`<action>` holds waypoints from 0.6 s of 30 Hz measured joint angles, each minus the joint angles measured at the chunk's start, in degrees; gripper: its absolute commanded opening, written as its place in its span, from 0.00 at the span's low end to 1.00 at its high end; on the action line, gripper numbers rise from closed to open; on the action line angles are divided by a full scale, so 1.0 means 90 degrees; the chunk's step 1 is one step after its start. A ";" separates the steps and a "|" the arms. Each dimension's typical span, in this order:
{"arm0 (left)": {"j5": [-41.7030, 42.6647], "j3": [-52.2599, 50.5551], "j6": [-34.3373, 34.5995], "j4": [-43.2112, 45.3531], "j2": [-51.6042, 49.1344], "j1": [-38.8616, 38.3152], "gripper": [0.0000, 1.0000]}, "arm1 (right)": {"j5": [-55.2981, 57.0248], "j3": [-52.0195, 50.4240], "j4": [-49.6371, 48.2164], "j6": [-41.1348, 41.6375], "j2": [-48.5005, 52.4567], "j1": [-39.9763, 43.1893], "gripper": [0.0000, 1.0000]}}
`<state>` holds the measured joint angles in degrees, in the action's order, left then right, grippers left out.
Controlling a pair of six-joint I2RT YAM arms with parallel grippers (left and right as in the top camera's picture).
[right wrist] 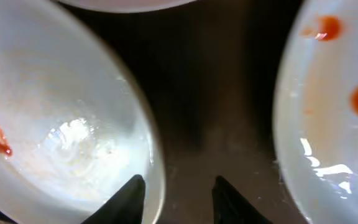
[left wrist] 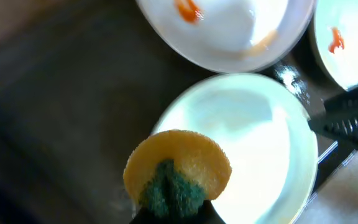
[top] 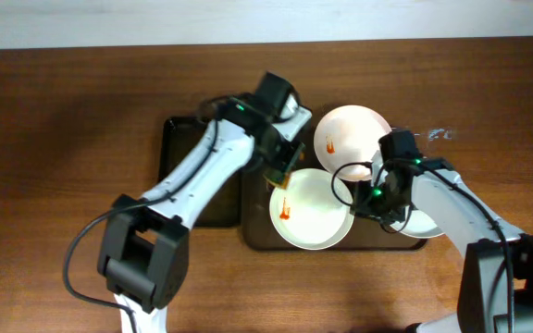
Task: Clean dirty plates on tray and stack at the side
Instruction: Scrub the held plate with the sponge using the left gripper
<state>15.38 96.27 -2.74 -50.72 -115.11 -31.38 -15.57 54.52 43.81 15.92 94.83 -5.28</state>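
Three white plates lie on the brown tray (top: 251,233): a front plate (top: 315,215) with an orange streak, a far plate (top: 352,137) with a small smear, and a right plate (top: 426,222) mostly hidden under my right arm. My left gripper (top: 281,174) is shut on a yellow and green sponge (left wrist: 176,174), held over the left rim of the front plate (left wrist: 247,143). My right gripper (right wrist: 179,193) is open, with one finger over the front plate's (right wrist: 61,118) rim and the other over bare tray (right wrist: 210,93). The far plate (right wrist: 334,112) shows orange spots.
A smaller black tray (top: 192,176) lies against the brown tray's left side, under my left arm. The wooden table (top: 63,139) extends to both sides. My right gripper's fingers (left wrist: 347,118) show at the right of the left wrist view.
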 measured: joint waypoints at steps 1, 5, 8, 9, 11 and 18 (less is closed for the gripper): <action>-0.0017 -0.0129 0.0073 0.0143 0.0002 -0.0095 0.00 | 0.0000 0.0000 0.0005 -0.0056 0.0000 0.0010 0.42; -0.0117 -0.0510 0.0471 0.0410 0.0007 -0.0206 0.00 | 0.0000 -0.0015 -0.0085 -0.0153 0.0000 -0.0015 0.41; -0.0165 -0.0520 0.0801 0.0406 0.0007 -0.0236 0.00 | 0.0000 -0.0180 -0.0515 -0.0182 0.0000 -0.0015 0.25; -0.0238 -0.0534 0.0869 0.0406 0.0007 -0.0277 0.00 | 0.0000 -0.0236 -0.0576 -0.0197 0.0002 -0.0015 0.21; -0.0408 -0.0651 0.0947 0.0437 0.0007 -0.0374 0.00 | -0.0007 -0.0279 -0.0610 -0.0219 0.0002 -0.0015 0.14; -0.0767 -0.1090 0.1005 0.0712 0.0007 -0.0512 0.00 | -0.0046 -0.0449 -0.0787 -0.0253 0.0002 -0.0015 0.07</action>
<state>8.47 86.46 6.31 -44.31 -115.04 -35.99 -15.99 50.48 36.73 13.65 94.85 -5.41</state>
